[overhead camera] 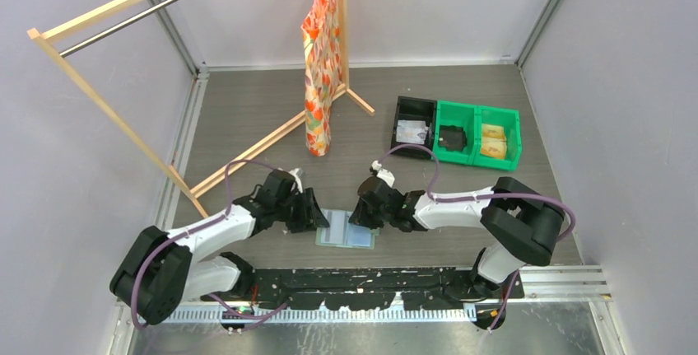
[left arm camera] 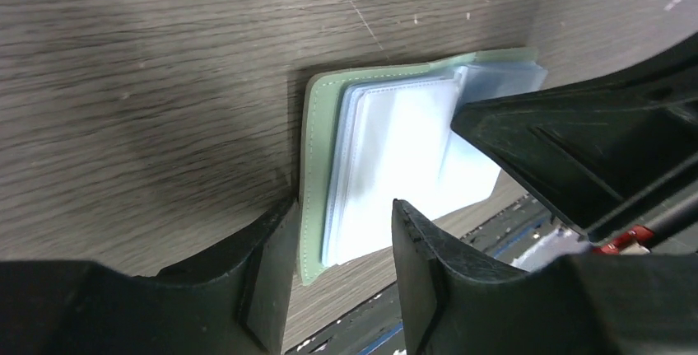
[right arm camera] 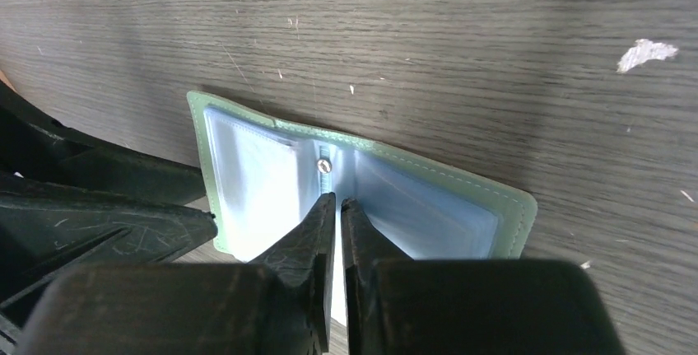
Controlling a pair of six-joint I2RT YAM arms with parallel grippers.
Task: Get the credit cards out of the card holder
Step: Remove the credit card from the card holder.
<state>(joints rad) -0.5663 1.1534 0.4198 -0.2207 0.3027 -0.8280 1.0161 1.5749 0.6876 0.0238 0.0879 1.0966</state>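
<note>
The sage-green card holder [overhead camera: 346, 229] lies open flat on the table between my two grippers, its pale blue-grey sleeves facing up. My left gripper [overhead camera: 315, 213] is open and straddles the holder's left edge; in the left wrist view [left arm camera: 342, 211] the green edge [left arm camera: 314, 165] sits between the fingers. My right gripper [overhead camera: 363, 215] is shut, with a hairline gap, its tips [right arm camera: 337, 200] over the holder's centre fold just below the snap [right arm camera: 324, 165]. I cannot tell whether a sleeve is pinched. No card shows apart from the sleeves [right arm camera: 255, 182].
A black bin [overhead camera: 414, 124] and two green bins [overhead camera: 477, 131] with small items stand at the back right. A wooden clothes rack [overhead camera: 115, 116] with an orange patterned cloth [overhead camera: 319, 67] stands at the back left. The black mounting rail [overhead camera: 370, 285] runs along the near edge.
</note>
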